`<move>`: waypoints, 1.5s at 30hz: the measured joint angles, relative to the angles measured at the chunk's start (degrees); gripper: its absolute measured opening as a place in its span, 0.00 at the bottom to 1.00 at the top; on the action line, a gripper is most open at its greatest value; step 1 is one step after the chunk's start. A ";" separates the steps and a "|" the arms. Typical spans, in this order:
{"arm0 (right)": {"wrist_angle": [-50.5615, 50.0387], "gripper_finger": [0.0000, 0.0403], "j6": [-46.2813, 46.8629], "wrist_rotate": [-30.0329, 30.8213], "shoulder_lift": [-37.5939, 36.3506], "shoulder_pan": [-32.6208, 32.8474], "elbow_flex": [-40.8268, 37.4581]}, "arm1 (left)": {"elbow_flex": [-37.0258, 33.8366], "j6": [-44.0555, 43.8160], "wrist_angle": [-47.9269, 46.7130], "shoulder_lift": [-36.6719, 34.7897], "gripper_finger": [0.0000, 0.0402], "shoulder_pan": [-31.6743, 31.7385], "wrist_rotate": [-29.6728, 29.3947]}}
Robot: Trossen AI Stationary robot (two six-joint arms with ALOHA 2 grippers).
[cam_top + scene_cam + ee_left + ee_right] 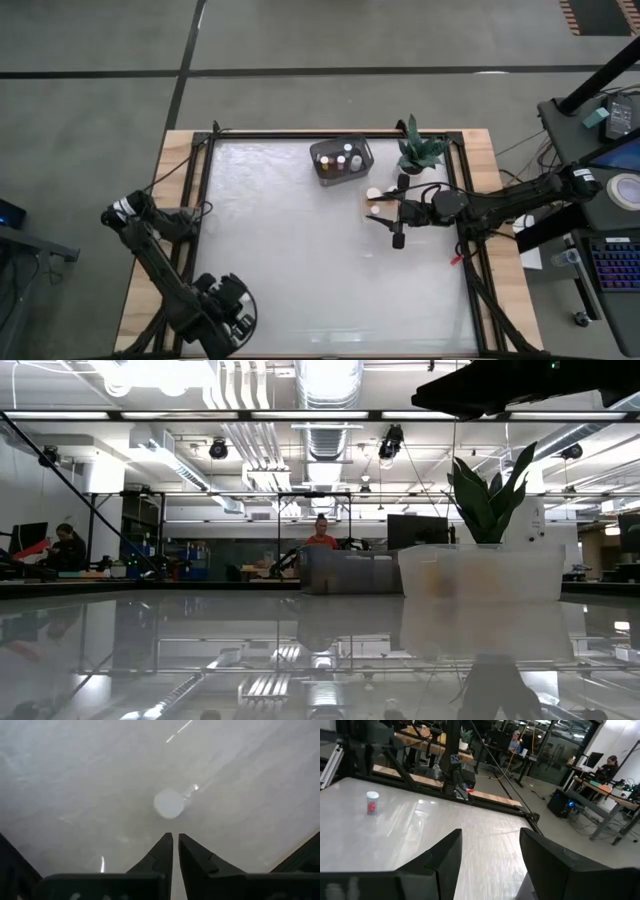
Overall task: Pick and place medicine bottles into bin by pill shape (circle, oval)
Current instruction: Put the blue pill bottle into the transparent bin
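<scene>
The right gripper (397, 222) hangs over the tabletop (300, 260) near the bottles (375, 194), jaws spread and empty; judging by this, it is not yet lined up to drop squarely over one bottle and close below the cap. More bottles stand in the bin (341, 159) beside the plant (420, 150). The left gripper (175, 845), jaws pressed together, moves at the near left corner. One bottle (372, 803) shows a red label, unreadable.

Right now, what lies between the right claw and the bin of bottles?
In the high view, two small medicine bottles stand in a second, translucent bin between the right claw and the bin, close to the claw; otherwise that stretch is bare white tabletop.
</scene>
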 joint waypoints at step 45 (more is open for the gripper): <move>-0.63 0.48 1.21 -1.49 0.02 0.00 -0.02 | -20.26 1.56 23.39 0.04 0.62 -8.11 -17.21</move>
